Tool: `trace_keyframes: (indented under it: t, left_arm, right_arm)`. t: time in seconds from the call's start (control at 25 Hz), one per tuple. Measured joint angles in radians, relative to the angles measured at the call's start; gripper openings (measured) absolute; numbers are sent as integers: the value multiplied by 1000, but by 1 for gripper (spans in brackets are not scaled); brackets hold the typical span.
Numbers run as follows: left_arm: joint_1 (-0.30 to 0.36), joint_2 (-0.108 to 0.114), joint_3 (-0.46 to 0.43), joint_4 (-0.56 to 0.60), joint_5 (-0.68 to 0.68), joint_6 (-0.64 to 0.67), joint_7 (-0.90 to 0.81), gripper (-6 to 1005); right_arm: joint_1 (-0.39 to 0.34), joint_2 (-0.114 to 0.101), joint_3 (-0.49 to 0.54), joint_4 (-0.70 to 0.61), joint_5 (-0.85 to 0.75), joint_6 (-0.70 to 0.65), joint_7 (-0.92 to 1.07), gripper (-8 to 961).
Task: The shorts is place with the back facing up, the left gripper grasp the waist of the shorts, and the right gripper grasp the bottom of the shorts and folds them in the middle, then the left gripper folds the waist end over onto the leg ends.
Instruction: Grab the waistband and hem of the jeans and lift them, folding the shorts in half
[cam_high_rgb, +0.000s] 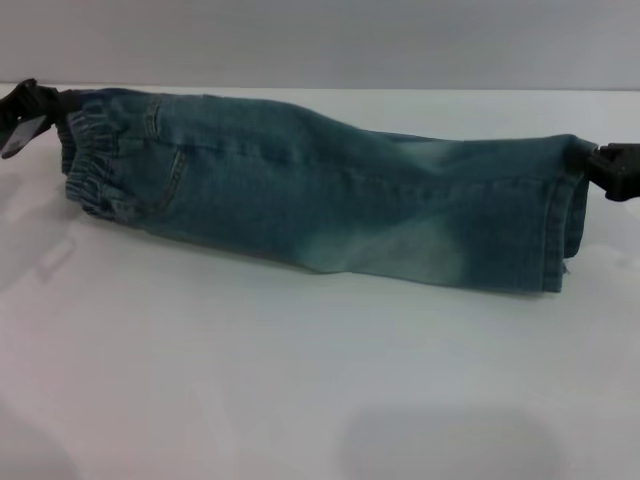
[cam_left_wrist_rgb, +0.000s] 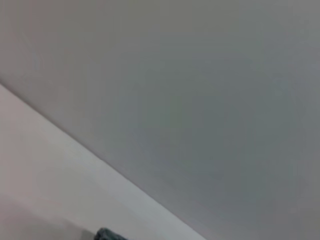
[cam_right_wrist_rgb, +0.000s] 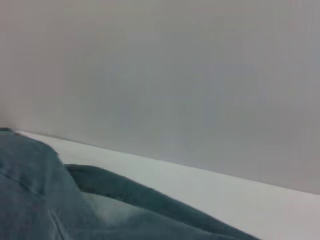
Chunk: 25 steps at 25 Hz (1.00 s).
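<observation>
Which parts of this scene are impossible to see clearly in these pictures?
- Left gripper: head view, cut off by the edge at the waist; jaws unreadable.
- Right gripper: head view, cut off at the leg ends.
- Shorts: folded lengthwise, so the inner side is hidden.
- Left wrist view: only a dark denim sliver at the edge.
- Right wrist view: own jaws absent.

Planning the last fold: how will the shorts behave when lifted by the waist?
Probably floppy: the shorts sag between the left gripper and right gripper. The folded denim looks fairly thick, so it may drape heavily. The ruffled waist should give grip.
</observation>
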Motion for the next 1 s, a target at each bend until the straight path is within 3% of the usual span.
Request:
trace_keyframes:
  t: [0.16, 0.72, 1.0]
  left_arm:
    - [-13, -16, 0, -2, -4, -47, 25, 136]
    - [-37, -18, 33, -12, -4, -125, 50, 142]
    - [-36, -19, 41, -21, -4, -142, 54, 145]
  right_arm:
    - [23, 22, -2, 3, 0, 94, 0, 4]
    - [126, 24, -6, 31, -6, 165, 8, 14]
    - [129, 26, -29, 94, -5, 258, 7, 19]
